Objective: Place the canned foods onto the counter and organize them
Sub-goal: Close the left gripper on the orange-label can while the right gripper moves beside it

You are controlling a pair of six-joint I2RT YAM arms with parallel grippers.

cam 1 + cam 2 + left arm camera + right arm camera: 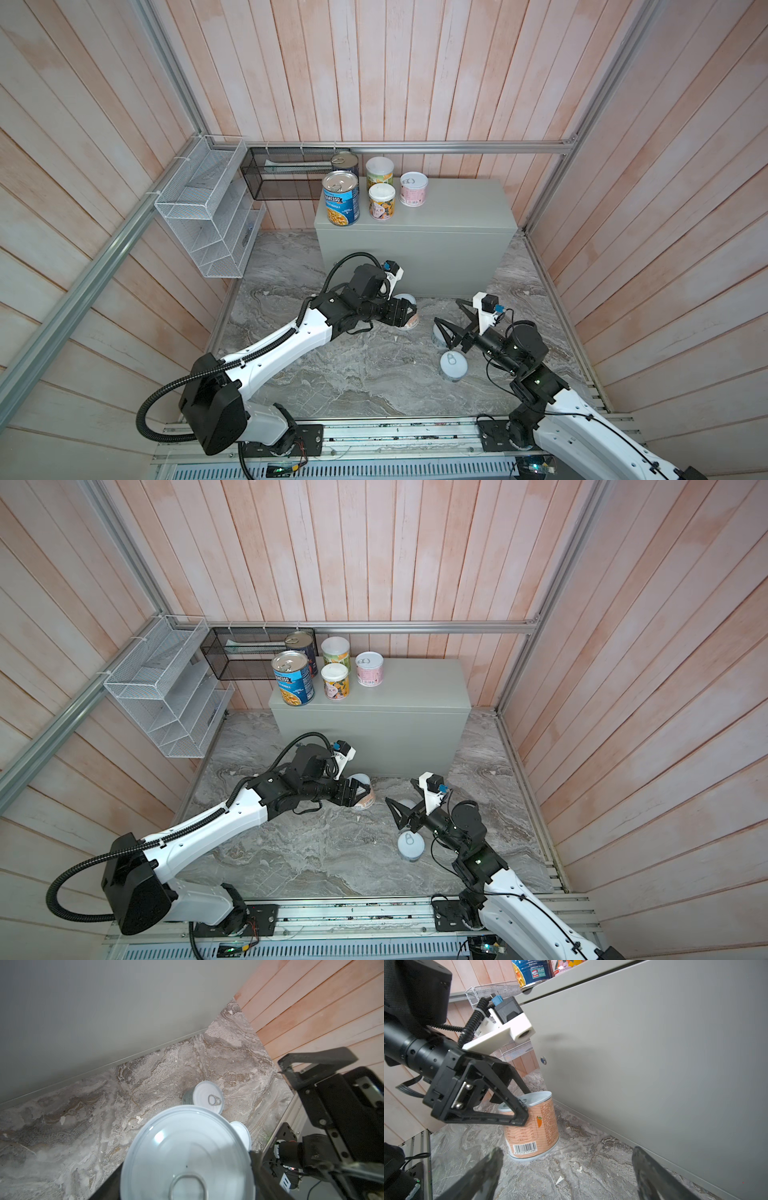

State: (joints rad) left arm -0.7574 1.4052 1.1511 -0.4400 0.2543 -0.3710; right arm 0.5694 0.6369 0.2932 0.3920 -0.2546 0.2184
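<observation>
Left gripper was mostly open, its jaws clamped on the upper wall of the orange-labelled can. The can hung in the air above the marble floor just before the counter; in both top views the wrist hid most of it. Right gripper gaped wide and empty above a short can half covered by its fingers, label unreadable. Grey pull-tab can lay near, unobstructed. On the counter were the Progresso can, rear white-lidded can, front white-lidded can and pink can. A metal-topped can was mostly hidden behind the Progresso.
</observation>
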